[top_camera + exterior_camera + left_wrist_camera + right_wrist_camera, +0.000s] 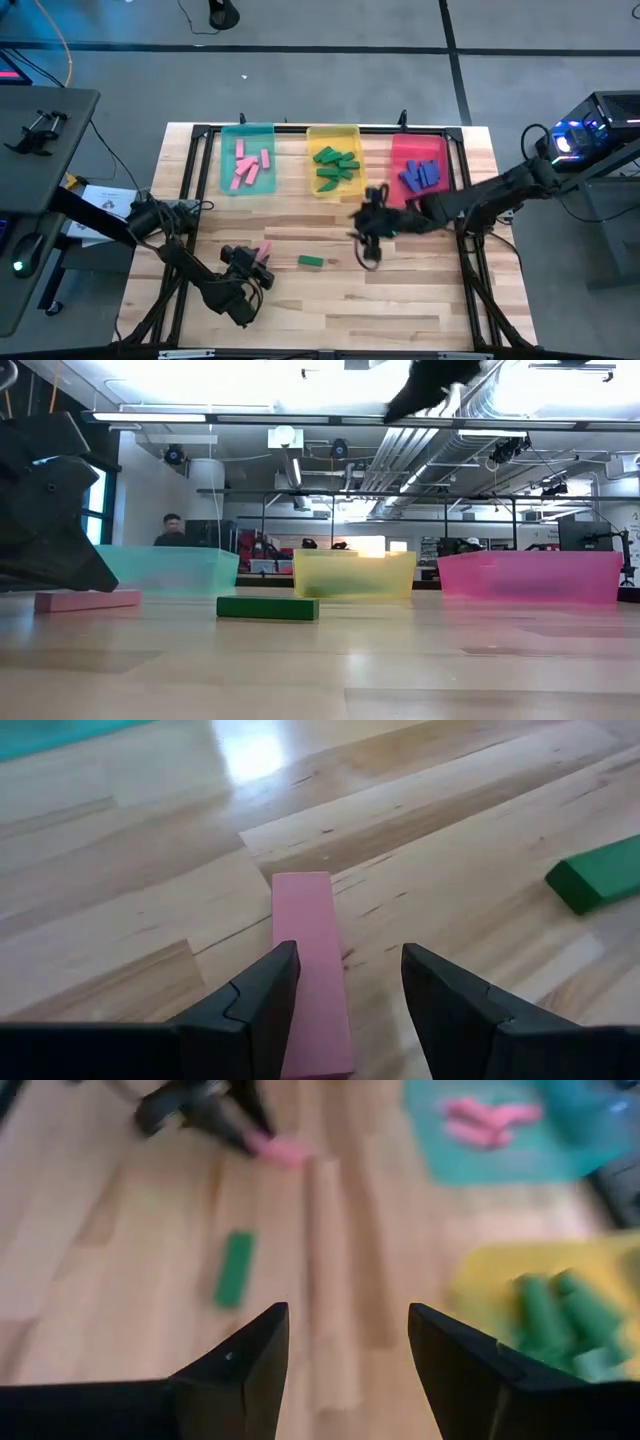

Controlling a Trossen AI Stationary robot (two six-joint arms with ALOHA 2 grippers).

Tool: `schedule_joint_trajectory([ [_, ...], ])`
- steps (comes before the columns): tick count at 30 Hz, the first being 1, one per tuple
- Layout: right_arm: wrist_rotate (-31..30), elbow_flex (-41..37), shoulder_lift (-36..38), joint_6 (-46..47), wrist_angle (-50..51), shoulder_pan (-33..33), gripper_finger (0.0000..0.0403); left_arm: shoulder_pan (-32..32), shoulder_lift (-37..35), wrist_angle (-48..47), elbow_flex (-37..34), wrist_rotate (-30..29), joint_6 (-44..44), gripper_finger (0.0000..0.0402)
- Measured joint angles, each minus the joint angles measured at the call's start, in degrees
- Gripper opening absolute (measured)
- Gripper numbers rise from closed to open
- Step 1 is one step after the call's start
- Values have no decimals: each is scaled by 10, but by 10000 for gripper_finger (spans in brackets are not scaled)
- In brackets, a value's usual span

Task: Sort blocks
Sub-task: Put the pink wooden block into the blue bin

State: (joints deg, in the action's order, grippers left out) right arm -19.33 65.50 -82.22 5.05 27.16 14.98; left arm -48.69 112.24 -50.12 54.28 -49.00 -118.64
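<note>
Left gripper [262, 262] low over the near-left part of the table [420, 310], fingers spread. A pink block [310, 970] lies flat on the wood between the fingertips, one fingertip above its edge; not clamped. In the low view the pink block [88, 600] sits on the table at the left, beside the dark bulk of the gripper.

Green block [310, 262] lies loose on the table, just right of the left gripper, near the middle.

Right gripper [366, 252] raised above the table centre, right of the green block, fingers apart and holding nothing.

Far edge, left to right: teal tray [226, 180] with pink blocks [250, 166], yellow tray [334, 134] with green blocks [336, 166], red tray [410, 150] with blue blocks [424, 175].
</note>
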Motion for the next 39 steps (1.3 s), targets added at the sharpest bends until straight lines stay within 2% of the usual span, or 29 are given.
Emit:
schedule_joint_trajectory([
  [7,-7,-174,30,127,-143,113,190,4,0,-1,0,4,12,155],
  [11,-45,-253,23,175,-262,173,190,0,-10,-2,-1,6,16,138],
  [15,-96,-303,22,213,-339,217,190,-8,-47,-20,4,35,41,134],
  [20,-152,-319,22,230,-352,249,190,-13,-93,-24,5,18,91,148],
  [24,-158,-319,23,218,-355,253,190,-14,-97,-22,5,14,120,181],
  [29,-158,-319,23,210,-355,253,190,-13,-97,14,-11,54,141,220],
  [33,-158,-319,23,204,-357,253,190,-13,-97,22,-24,109,135,227],
  [39,-157,-319,23,204,-362,253,190,-13,-98,55,-52,111,127,227],
])
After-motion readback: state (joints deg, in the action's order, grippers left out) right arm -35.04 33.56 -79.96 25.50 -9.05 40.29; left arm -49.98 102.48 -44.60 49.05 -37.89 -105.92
